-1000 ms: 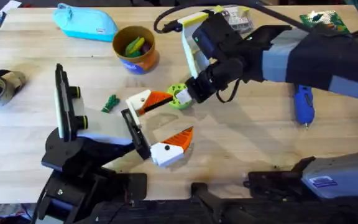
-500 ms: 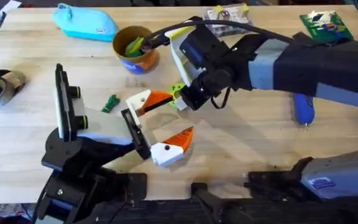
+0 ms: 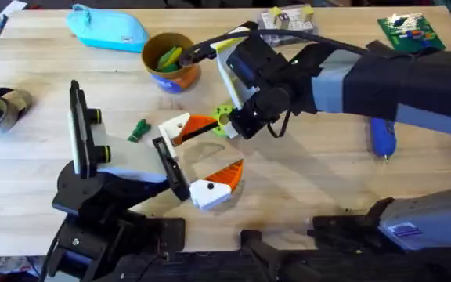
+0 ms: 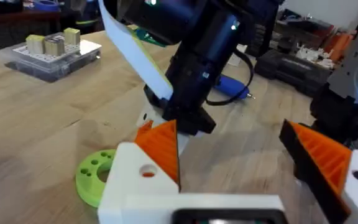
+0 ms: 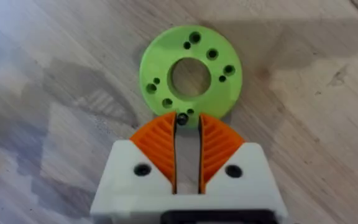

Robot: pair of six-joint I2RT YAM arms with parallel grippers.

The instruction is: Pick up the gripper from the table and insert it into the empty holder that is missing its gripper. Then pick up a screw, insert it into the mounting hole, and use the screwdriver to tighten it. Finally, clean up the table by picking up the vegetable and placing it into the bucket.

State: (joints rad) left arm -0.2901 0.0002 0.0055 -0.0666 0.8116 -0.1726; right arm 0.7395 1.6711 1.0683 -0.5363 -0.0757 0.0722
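Screw, small and dark, sits between the still-open pads of the right gripper over the lime-green disc. Left gripper jaws are held wide apart above the table.

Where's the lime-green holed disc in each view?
Overhead: the disc lies mid-table, at the tip of the right gripper.
Left wrist: disc flat on the wood, near the right gripper.
Right wrist: disc just beyond the gripper's tip.
Shared landmark: the right gripper.
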